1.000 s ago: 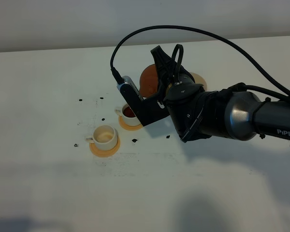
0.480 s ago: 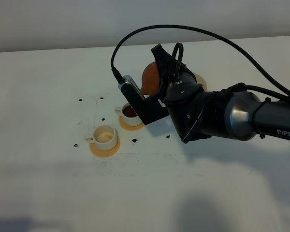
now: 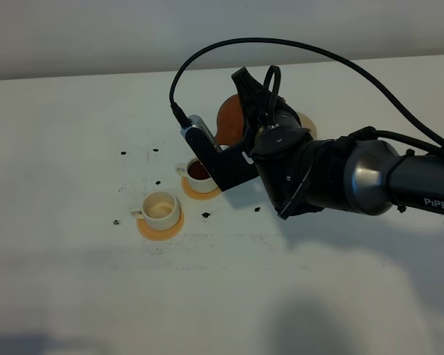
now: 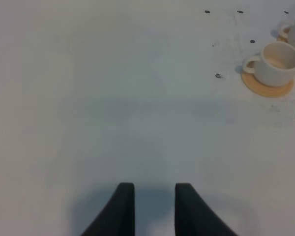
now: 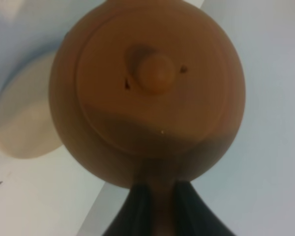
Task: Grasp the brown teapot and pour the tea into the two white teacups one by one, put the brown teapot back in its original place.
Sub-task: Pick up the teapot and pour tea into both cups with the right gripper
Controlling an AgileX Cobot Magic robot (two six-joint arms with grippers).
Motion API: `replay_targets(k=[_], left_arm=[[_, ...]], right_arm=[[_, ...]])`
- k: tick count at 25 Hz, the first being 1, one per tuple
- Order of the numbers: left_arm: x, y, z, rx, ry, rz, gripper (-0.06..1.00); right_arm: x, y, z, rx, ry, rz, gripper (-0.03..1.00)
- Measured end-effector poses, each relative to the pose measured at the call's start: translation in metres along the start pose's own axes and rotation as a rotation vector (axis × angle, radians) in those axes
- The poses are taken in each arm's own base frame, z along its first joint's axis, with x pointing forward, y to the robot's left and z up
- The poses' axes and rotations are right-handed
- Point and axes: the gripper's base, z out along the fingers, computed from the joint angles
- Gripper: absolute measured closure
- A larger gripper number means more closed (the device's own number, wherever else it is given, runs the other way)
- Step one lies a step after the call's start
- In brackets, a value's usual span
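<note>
1. High camera: my right arm (image 3: 355, 177) half hides the brown teapot (image 3: 228, 118), behind the tea-filled teacup (image 3: 198, 171); the other teacup (image 3: 160, 208) looks empty.
2. Left wrist: left end effector (image 4: 155, 206) narrowly parted, empty, over bare worktop (image 4: 88, 73).
3. Right wrist: right end effector (image 5: 157, 199) clamps the teapot's handle; beige coaster (image 5: 22, 118) peeks out beside it.

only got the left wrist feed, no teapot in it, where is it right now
observer: the right gripper is shut on the handle of the brown teapot, which sits just beyond the cups in the exterior high view.
operator: far cup is cut off at my frame edge, any tea in it
observer: yes, the far teacup holds dark tea.
</note>
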Motion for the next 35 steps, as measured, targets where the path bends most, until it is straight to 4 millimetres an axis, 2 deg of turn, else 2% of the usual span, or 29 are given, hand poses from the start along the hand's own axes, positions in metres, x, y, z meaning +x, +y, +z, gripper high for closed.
replay_targets(k=[7,20,24,29,31,35], left_arm=[[0.0,0.0,0.0,0.0,0.0,0.0,0.72],[0.0,0.0,0.0,0.0,0.0,0.0,0.72],[0.0,0.0,0.0,0.0,0.0,0.0,0.72],[0.0,0.0,0.0,0.0,0.0,0.0,0.72],[0.0,0.0,0.0,0.0,0.0,0.0,0.72],[0.0,0.0,0.0,0.0,0.0,0.0,0.72]], right_arm=[[-0.002,0.003,0.0,-0.029,-0.017,0.06,0.87],[-0.007,0.01,-0.001,-0.127,-0.054,0.45,0.87],[-0.009,0.006,-0.004,-0.192,-0.069,0.649,0.87],[0.009,-0.029,-0.019,-0.263,-0.099,0.989,0.87],[0.019,-0.036,-0.023,-0.314,-0.095,1.106,0.87],[0.026,-0.028,-0.021,-0.466,-0.059,1.245,0.87]])
